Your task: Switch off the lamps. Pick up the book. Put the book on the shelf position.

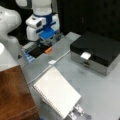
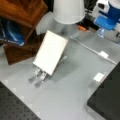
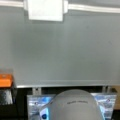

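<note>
The white book (image 1: 57,91) leans tilted on a slotted metal stand (image 1: 78,112), with its row of binding holes along the lower long edge; it also shows in a front view (image 2: 50,51). The reddish-brown wooden shelf block (image 1: 13,95) stands just left of it, its flat top bare (image 2: 23,10). A white lampshade (image 2: 68,11) stands behind the book. My blue and white gripper (image 1: 48,37) (image 2: 106,23) hangs at the table's back, far from the book. It is near an orange button (image 1: 48,50) and the white cable's inline switch (image 3: 45,10). I see nothing held in it.
A black-topped box with silver sides (image 1: 97,50) fills a front view's right, with a small white switch (image 1: 85,55) on it. A white cable (image 2: 85,46) crosses the grey table. A black perforated board (image 2: 12,107) lies at a front view's bottom left.
</note>
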Robot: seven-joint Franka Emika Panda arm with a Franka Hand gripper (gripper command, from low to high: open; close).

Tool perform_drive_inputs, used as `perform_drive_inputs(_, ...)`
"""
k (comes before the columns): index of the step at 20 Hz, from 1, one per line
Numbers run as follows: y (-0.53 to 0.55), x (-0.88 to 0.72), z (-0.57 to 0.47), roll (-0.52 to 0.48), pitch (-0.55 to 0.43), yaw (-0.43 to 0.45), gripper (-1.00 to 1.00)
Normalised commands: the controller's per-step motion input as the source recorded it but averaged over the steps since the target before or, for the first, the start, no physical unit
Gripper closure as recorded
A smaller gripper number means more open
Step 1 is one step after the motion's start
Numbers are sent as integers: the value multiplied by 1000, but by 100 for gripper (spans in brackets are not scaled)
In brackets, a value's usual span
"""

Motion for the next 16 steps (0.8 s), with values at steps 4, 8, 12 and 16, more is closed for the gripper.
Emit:
perform_drive_inputs(4, -4, 909, 368, -305, 516, -104, -100)
perform_drive_inputs(8, -99, 910, 302, -254, 431, -93, -100)
perform_drive_inputs(12, -155, 708, 205, -273, 369, -53, -100)
perform_drive_inputs(16, -103, 498, 145, -424, 322, 14, -100)
